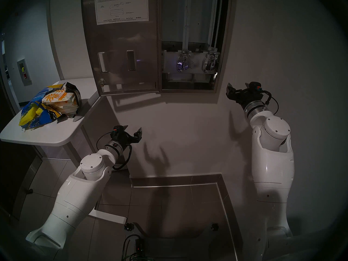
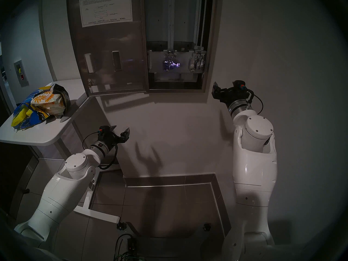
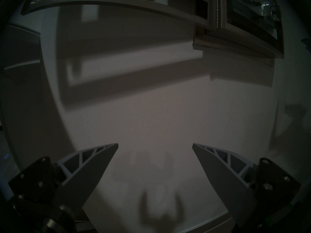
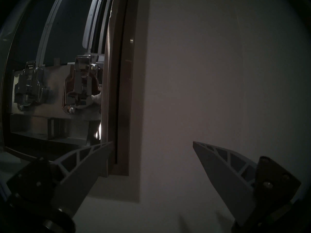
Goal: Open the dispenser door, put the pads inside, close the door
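Dispenser door (image 1: 122,53) swung open to the left; dispenser (image 1: 190,40) chutes look empty. Pads (image 1: 60,102) not yet loaded, stacked in torn bag (image 1: 32,113) on side table (image 1: 37,136). Left gripper (image 1: 132,131) and right gripper (image 4: 152,143) both spread, holding nothing; loading and closing remain

The dispenser (image 1: 190,40) and its instruction sheet (image 1: 121,7) run off the top edge; the sheet's print is illegible.

The dispenser door (image 1: 122,47) hangs swung open at upper left of the frame, leaving the dispenser (image 1: 190,40) chutes unobstructed; bare wall lies below.
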Controlling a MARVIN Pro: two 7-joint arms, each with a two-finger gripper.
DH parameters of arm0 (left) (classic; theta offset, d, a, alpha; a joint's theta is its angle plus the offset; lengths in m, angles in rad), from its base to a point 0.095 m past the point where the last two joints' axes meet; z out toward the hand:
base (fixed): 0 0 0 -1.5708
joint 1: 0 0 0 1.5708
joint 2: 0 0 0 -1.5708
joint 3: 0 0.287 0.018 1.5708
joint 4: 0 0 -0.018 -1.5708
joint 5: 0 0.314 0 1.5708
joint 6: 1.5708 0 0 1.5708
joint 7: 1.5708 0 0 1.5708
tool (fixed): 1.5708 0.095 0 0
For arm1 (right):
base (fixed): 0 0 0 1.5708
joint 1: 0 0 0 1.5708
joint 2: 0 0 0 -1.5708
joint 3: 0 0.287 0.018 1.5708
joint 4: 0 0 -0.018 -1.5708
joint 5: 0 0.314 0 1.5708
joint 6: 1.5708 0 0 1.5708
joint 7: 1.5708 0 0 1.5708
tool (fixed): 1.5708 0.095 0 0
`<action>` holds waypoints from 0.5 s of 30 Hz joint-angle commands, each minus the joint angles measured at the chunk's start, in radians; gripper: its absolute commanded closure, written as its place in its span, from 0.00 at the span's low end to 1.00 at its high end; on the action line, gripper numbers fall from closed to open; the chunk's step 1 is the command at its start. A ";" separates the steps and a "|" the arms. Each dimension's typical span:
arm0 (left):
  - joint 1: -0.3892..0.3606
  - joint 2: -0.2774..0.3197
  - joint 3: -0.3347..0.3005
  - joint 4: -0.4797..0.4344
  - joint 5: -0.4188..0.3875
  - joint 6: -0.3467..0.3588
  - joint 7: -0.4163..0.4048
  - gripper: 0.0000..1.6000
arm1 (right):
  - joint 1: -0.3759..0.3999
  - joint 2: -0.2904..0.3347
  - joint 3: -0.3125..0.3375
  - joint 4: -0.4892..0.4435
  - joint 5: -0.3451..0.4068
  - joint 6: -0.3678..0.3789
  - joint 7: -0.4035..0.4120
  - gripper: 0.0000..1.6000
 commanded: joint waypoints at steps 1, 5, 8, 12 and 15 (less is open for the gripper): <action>-0.029 -0.002 -0.009 -0.031 0.002 -0.017 0.000 0.00 | 0.022 0.009 -0.008 -0.028 0.008 0.001 0.019 0.00; -0.029 -0.002 -0.009 -0.030 0.002 -0.016 0.000 0.00 | 0.041 0.018 -0.009 -0.009 0.037 -0.003 0.057 0.00; -0.029 -0.002 -0.009 -0.030 0.002 -0.016 0.000 0.00 | 0.047 0.015 -0.012 -0.002 0.048 0.000 0.069 0.00; -0.029 -0.002 -0.009 -0.030 0.002 -0.016 0.000 0.00 | 0.049 0.018 -0.011 0.001 0.053 0.000 0.076 0.00; -0.029 -0.002 -0.009 -0.030 0.002 -0.016 0.000 0.00 | 0.049 0.019 -0.010 0.002 0.055 0.000 0.079 0.00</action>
